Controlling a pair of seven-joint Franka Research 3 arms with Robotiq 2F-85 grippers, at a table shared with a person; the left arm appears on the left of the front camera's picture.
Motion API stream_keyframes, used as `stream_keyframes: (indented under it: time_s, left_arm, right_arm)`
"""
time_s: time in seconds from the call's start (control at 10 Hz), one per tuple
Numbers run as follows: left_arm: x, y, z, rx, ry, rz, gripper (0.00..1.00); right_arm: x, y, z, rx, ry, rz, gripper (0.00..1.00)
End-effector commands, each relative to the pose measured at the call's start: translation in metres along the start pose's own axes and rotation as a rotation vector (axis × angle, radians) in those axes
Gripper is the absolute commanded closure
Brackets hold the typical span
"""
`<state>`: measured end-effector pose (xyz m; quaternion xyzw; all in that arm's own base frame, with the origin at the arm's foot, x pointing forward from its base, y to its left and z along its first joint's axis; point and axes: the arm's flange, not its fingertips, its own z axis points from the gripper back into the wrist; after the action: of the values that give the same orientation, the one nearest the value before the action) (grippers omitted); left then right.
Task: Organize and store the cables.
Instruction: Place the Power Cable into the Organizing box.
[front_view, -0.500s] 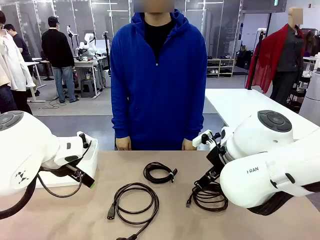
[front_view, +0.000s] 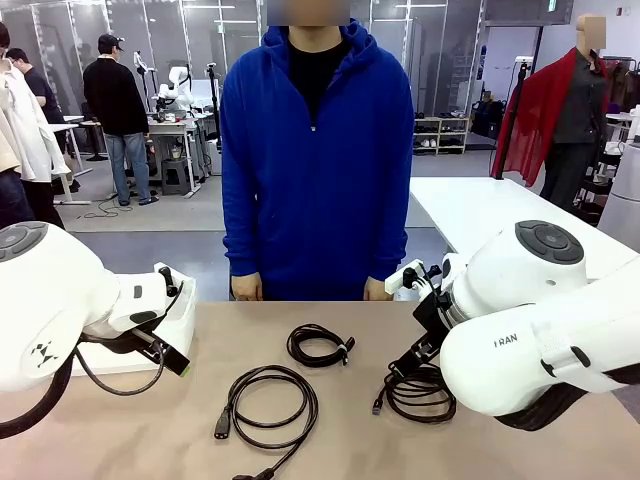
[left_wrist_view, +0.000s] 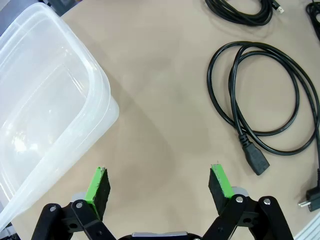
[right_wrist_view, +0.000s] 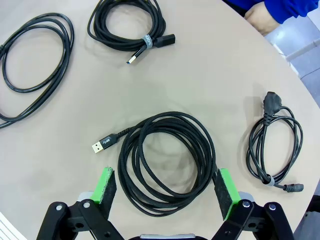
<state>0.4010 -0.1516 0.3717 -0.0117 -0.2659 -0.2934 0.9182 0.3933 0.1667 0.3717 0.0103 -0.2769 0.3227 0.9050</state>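
Cables (front_view: 340, 350) lay as four black coils on tan table (front_view: 240, 330). Right gripper (right_wrist_view: 164, 189) stood wide open, holding nothing, green pads either side of braided USB coil (right_wrist_view: 132, 165). Strapped coil (right_wrist_view: 147, 41) lay beyond it, small power cord (right_wrist_view: 272, 101) near table edge. Left gripper (left_wrist_view: 160, 184) also gaped empty over bare table, between clear plastic tub (left_wrist_view: 102, 90) and loose power cable (left_wrist_view: 254, 159). Person's hand (front_view: 246, 288) at far edge.
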Motion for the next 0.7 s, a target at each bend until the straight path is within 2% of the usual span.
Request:
stream_keyframes:
  time_s: [0.0,0.6]
  left_arm:
    - [-0.0001,0.0005,0.0,0.0,0.0,0.001,0.0]
    - [-0.0001,0.0005,0.0,0.0,0.0,0.001,0.0]
  right_arm:
    - [0.0,0.0,0.0,0.0,0.0,-0.002,0.0]
    - [0.0,0.0,0.0,0.0,0.0,-0.002,0.0]
